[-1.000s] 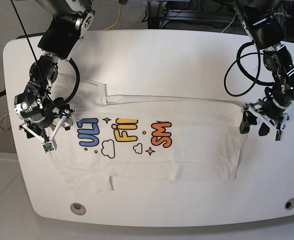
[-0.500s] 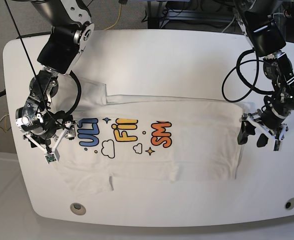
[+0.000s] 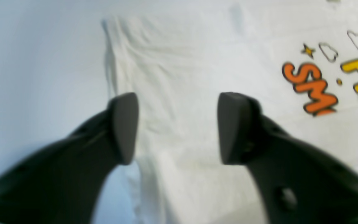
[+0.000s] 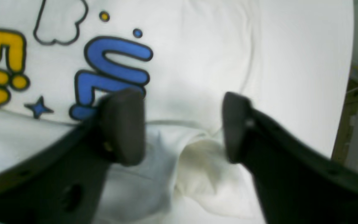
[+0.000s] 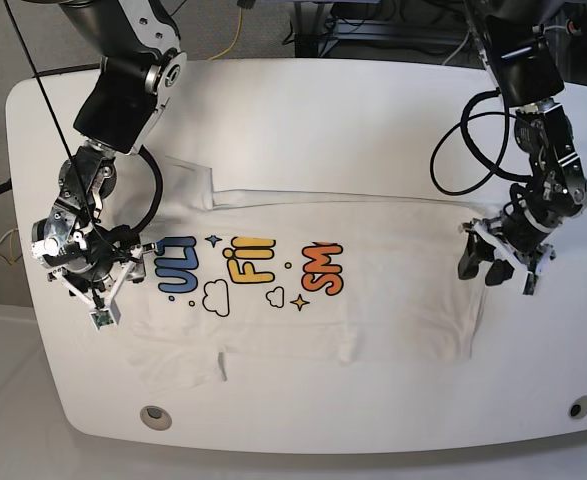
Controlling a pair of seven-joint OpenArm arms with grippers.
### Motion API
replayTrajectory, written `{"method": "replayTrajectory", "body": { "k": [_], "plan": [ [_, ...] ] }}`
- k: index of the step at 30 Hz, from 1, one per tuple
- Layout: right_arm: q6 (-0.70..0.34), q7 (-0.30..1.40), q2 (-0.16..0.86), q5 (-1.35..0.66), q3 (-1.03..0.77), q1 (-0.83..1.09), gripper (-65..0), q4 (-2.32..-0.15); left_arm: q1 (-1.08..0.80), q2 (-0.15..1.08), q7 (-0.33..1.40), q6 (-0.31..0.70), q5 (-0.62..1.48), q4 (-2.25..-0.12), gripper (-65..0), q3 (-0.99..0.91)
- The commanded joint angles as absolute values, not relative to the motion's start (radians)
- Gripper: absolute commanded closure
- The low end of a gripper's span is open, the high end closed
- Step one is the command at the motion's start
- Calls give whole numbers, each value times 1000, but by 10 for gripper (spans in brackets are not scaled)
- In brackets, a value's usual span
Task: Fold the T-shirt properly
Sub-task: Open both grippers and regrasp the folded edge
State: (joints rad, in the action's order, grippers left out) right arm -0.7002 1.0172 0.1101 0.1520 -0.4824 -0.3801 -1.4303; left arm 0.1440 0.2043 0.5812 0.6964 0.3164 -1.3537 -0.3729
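The white T-shirt (image 5: pixel 393 300) lies flat across the table, its blue, yellow and orange letters facing up. My left gripper (image 5: pixel 480 268) is well above the shirt's right-hand end. In the left wrist view its fingers (image 3: pixel 124 127) stand apart, straddling the cloth's edge (image 3: pixel 182 62). My right gripper (image 5: pixel 125 262) is over the shirt's left end, beside the blue letters. Seen from the right wrist camera, its open jaws (image 4: pixel 179 127) flank a raised bunch of cloth (image 4: pixel 197 155) by a seam. Neither gripper visibly pinches the cloth.
The white table (image 5: pixel 323 110) has rounded corners and two round holes near its front edge (image 5: pixel 155 416) (image 5: pixel 580 407). Cables hang behind the table's far edge. A black cable loops beside each arm.
Both grippers have moved inward above the shirt's two ends. The jaws of both have narrowed. The shirt lies as before.
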Motion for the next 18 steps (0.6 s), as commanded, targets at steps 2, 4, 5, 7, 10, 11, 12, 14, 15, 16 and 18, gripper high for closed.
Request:
{"method": "replayTrajectory", "body": {
  "k": [2,4,5,7,10,11,12,14,15,16,18],
  "plan": [
    [-698,1003,114,196,-483,-395,-145,-1445,160,214,553,698,312,-1369,-75,-375],
    [-698,1003,113,206,-483,-386,-50,-1445,159,211,555,698,286,-1369,0,-375],
    [-698,1001,111,209,-483,-380,0,-1445,154,206,555,698,272,-1368,0,-375],
    [-698,1001,99,214,-483,-369,0,-1445,148,189,553,698,248,-1368,-29,-377],
    [-698,1000,97,216,-483,-361,-47,-1445,147,182,553,698,228,-1369,-30,-377],
    [-698,1000,96,216,-483,-355,-50,-1445,147,180,553,698,225,-1369,-30,-377],
    [-698,997,94,216,-483,-349,-52,-1445,147,179,553,698,220,-1368,-30,-377],
    [-698,984,94,216,-483,-343,-52,-1443,147,179,552,698,216,-1368,-30,-377],
    [-698,972,93,216,-483,-341,-52,-1443,147,177,552,698,214,-1368,-30,-377],
    [-698,966,93,216,-483,-338,-52,-1440,145,177,552,698,214,-1368,-30,-377],
    [-698,955,93,216,-483,-331,-52,-1417,140,177,552,698,214,-1366,-30,-377]
  ]
}}
